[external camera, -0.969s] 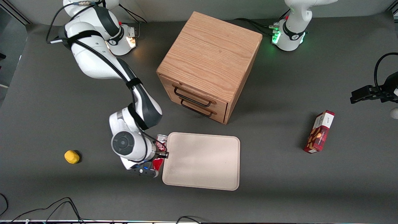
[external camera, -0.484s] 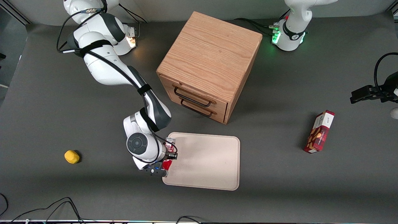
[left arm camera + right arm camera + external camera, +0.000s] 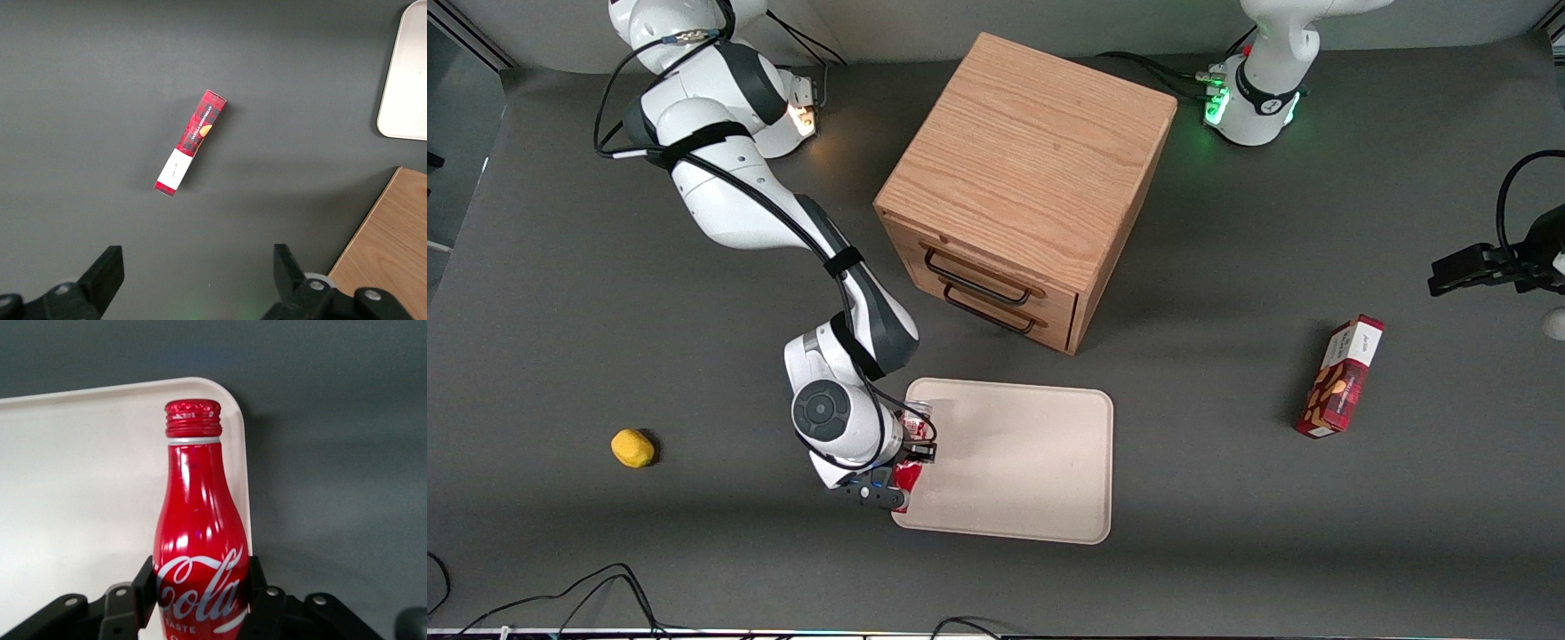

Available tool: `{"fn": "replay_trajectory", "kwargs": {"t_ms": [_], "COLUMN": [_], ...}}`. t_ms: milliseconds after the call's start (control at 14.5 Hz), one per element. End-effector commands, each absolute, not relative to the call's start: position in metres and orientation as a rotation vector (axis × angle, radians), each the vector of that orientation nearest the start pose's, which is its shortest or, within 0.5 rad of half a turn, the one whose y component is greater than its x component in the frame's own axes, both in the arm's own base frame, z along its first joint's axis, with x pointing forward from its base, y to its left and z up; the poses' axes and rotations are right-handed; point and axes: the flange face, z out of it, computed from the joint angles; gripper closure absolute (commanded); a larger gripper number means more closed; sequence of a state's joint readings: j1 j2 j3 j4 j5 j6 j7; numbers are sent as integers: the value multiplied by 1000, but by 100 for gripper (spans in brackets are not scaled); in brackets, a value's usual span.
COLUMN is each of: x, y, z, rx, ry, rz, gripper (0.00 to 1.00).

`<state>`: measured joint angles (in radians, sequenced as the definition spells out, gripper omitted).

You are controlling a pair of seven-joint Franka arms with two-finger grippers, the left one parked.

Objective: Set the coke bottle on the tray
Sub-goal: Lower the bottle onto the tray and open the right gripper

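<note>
My right gripper [image 3: 914,444] is shut on the coke bottle [image 3: 909,471], a slim red bottle with white script logo, held lying flat over the edge of the cream-beige tray [image 3: 1032,480] at the working arm's end. In the right wrist view the bottle [image 3: 199,533] sits between the black fingers [image 3: 144,587], its red cap over the tray's rounded corner [image 3: 87,473]. The silver base end shows by the wrist in the front view.
A wooden two-drawer cabinet [image 3: 1032,178] stands farther from the front camera than the tray. A red snack box [image 3: 1343,378] lies toward the parked arm's end, also in the left wrist view [image 3: 192,142]. A small yellow object [image 3: 632,447] lies toward the working arm's end.
My gripper has lowered the bottle at the tray's edge, with only a little sideways movement; the last half second brought only a small further shift.
</note>
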<state>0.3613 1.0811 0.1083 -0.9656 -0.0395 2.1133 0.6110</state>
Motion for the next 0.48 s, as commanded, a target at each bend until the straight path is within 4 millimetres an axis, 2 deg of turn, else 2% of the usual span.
{"fn": "replay_trajectory", "kwargs": {"t_ms": [0,69,415], "x": [726,726,727], "y": [330,330,329], "z": [207,206,208], "rx": [-3042,-3043,-3043], "ry": [245,245,253], "rz": [-94,-92,-93], "gripper": [35,0,0]}}
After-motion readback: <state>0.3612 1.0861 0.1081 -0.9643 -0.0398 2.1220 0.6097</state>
